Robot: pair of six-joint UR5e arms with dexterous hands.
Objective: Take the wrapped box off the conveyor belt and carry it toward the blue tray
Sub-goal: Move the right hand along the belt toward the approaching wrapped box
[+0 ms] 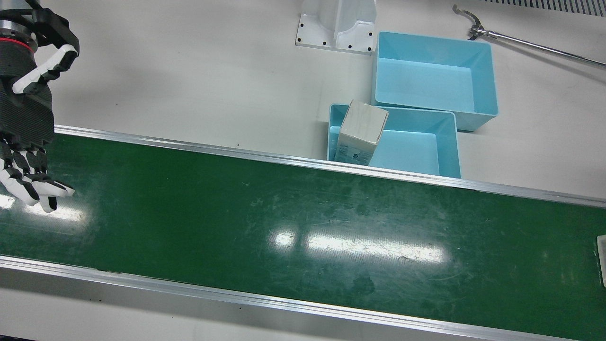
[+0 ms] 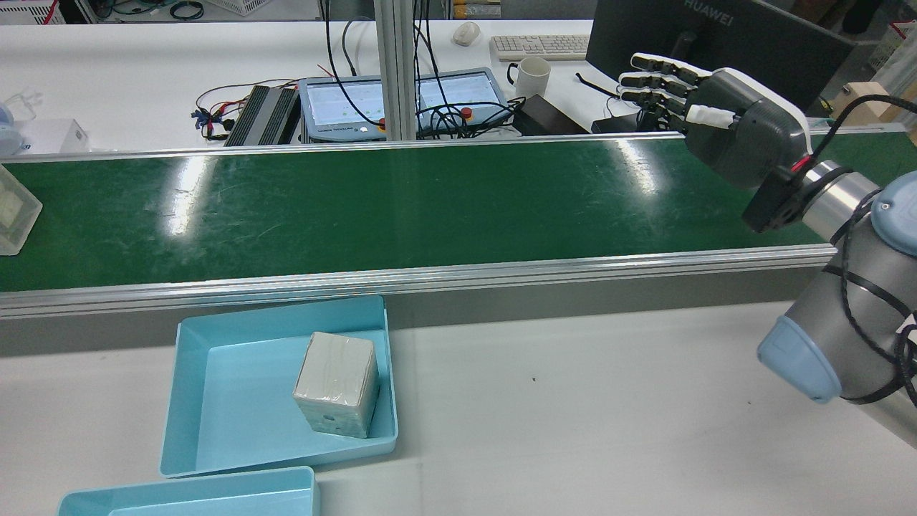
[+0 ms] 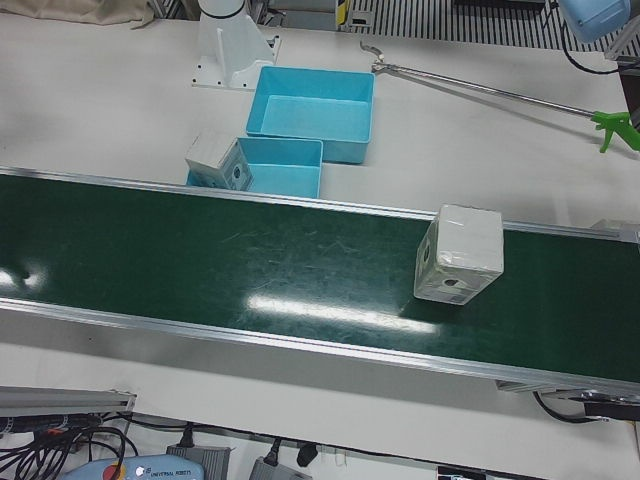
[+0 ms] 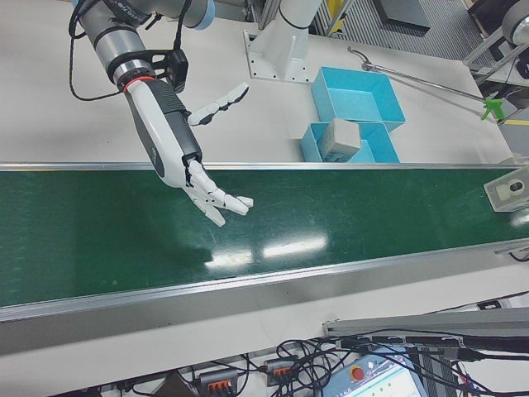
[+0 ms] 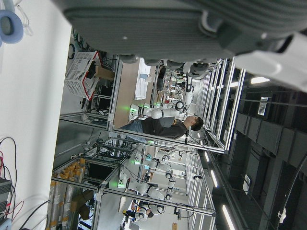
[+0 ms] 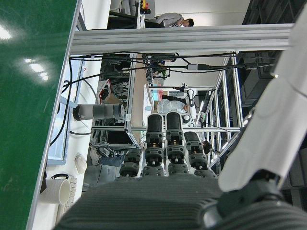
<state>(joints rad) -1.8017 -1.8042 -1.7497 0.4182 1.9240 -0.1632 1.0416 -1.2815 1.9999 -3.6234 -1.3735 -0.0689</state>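
Note:
A wrapped box point(image 3: 458, 253) stands on the green conveyor belt point(image 3: 250, 260) towards its end on the robot's left; it also shows at the belt's edge in the rear view point(image 2: 14, 208) and the right-front view point(image 4: 511, 190). A second wrapped box point(image 1: 362, 132) leans in the nearer blue tray point(image 1: 447, 147), also seen in the rear view point(image 2: 337, 383). My right hand point(image 1: 28, 118) is open and empty, its fingers spread above the belt's opposite end, far from both boxes point(image 4: 178, 149). My left hand point(image 5: 168, 24) shows only as a grey palm in its own view.
A second, empty blue tray point(image 1: 435, 78) sits behind the first. A long metal reach-grabber point(image 1: 521, 42) lies on the table beyond the trays. An arm pedestal point(image 1: 336, 28) stands beside them. A mug point(image 2: 534, 75), keyboard and screens lie beyond the belt.

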